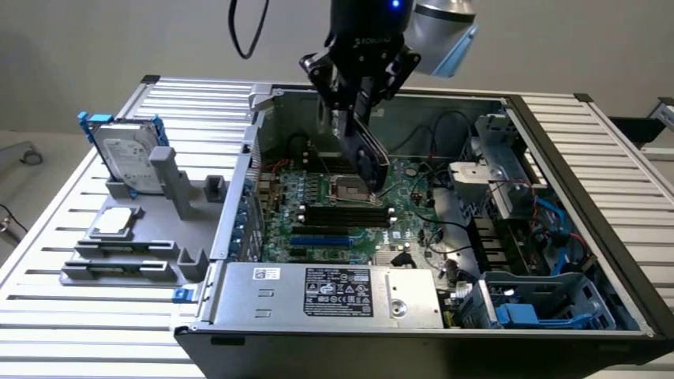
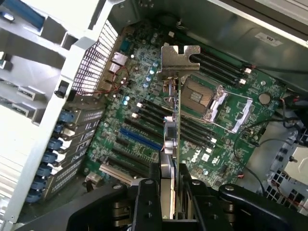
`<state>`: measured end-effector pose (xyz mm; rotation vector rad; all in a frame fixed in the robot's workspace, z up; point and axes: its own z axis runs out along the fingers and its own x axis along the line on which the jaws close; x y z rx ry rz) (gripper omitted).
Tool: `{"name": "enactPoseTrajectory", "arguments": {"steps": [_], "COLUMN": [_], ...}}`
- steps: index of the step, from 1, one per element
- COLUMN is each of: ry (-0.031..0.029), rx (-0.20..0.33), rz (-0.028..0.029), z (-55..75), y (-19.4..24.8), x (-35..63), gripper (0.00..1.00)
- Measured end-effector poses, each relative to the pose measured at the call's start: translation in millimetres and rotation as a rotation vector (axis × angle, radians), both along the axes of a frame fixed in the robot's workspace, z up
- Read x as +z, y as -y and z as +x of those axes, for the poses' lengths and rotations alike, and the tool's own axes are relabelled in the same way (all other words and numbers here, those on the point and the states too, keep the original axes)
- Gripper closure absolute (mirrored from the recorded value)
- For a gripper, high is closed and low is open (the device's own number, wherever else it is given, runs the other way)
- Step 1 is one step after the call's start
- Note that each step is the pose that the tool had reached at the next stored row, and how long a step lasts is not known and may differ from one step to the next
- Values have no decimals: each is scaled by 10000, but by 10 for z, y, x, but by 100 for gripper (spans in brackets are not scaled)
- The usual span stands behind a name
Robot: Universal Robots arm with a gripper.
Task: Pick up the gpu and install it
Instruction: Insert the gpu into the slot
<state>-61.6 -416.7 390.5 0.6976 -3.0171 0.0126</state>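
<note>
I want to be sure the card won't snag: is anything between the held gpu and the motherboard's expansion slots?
Nothing visible does. The gripper holds the gpu on edge above the motherboard; the blue slot lies bare, and the red wires sit off to one side.

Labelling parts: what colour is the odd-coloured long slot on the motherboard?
The slot is blue, clearest in the wrist view.

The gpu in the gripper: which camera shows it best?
The wrist view: the gpu runs edge-on from the gripper to its metal bracket, above the motherboard. The exterior view shows it as a dark slab tilted under the gripper.
</note>
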Motion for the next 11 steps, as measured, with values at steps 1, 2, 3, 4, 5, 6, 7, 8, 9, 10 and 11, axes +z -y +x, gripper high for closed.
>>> {"name": "enactPoseTrajectory", "arguments": {"steps": [1, 2, 3, 4, 5, 6, 7, 8, 9, 10, 11], "ry": [3, 5, 7, 8, 9, 11, 12, 13, 13, 13, 13], "rx": [180, 354, 552, 730, 910, 1090, 1270, 1450, 1629, 1810, 2006], "rz": [-1, 0, -1, 0, -1, 0, -1, 0, 0, 0, 0], "z": [0, 0, 0, 0, 0, 0, 0, 0, 0, 0, 0], "y": [0, 0, 0, 0, 0, 0, 0, 0, 0, 0, 0], "x": [-12, -24, -37, -48, -60, -71, -82, -93, -103, -112, -121], "gripper": [74, 74, 74, 74, 74, 74, 74, 74, 74, 74, 74]}}
